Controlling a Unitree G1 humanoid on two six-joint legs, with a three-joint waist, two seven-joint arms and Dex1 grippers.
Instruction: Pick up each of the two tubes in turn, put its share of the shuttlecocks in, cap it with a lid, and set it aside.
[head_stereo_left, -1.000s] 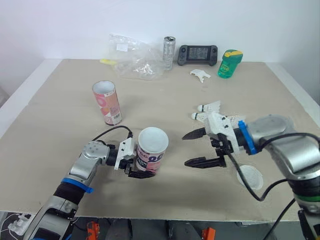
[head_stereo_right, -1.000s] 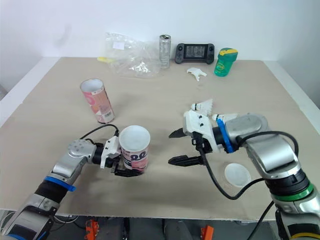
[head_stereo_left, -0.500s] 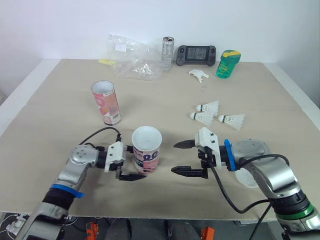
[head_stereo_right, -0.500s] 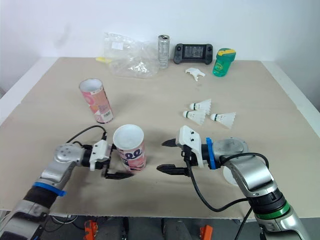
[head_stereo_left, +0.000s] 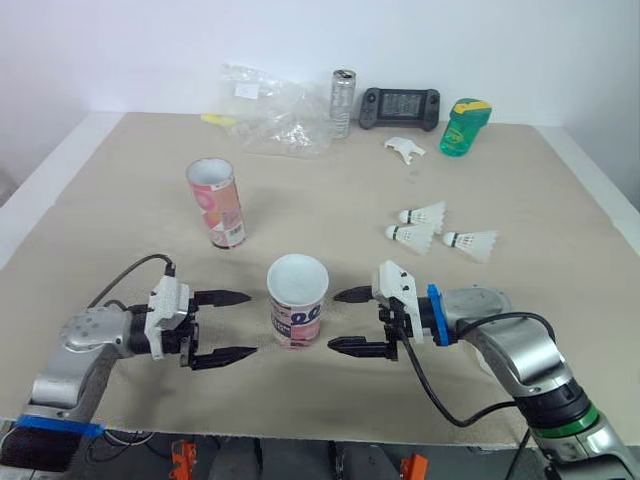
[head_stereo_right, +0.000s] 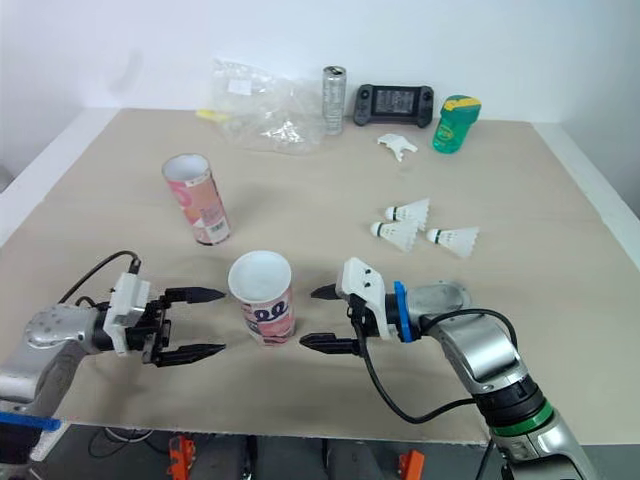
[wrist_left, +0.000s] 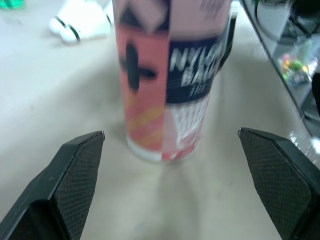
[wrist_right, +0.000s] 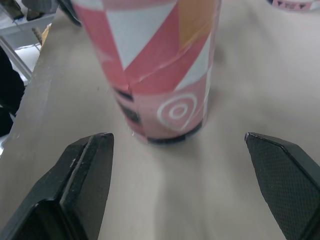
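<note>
A pink patterned tube (head_stereo_left: 297, 300) stands upright near the table's front edge, its top covered by a white lid. My left gripper (head_stereo_left: 250, 323) is open just left of it, fingers apart and not touching it. My right gripper (head_stereo_left: 335, 320) is open just right of it, also clear of it. The left wrist view shows the tube (wrist_left: 165, 75) beyond my fingertips (wrist_left: 95, 142). The right wrist view shows the tube (wrist_right: 155, 65) the same way. A second pink tube (head_stereo_left: 215, 202) stands further back on the left. Three white shuttlecocks (head_stereo_left: 420, 214) (head_stereo_left: 408, 233) (head_stereo_left: 470, 241) lie on the right.
Along the far edge of the table are a crumpled plastic bag (head_stereo_left: 275, 120), a silver can (head_stereo_left: 343, 103), a black game controller (head_stereo_left: 398, 107) and a green bottle (head_stereo_left: 463, 127). A small white object (head_stereo_left: 403, 149) lies in front of the controller.
My left gripper has let go of the near tube and drawn back to the left. The tube now stands alone. My right gripper has moved left, close to it.
</note>
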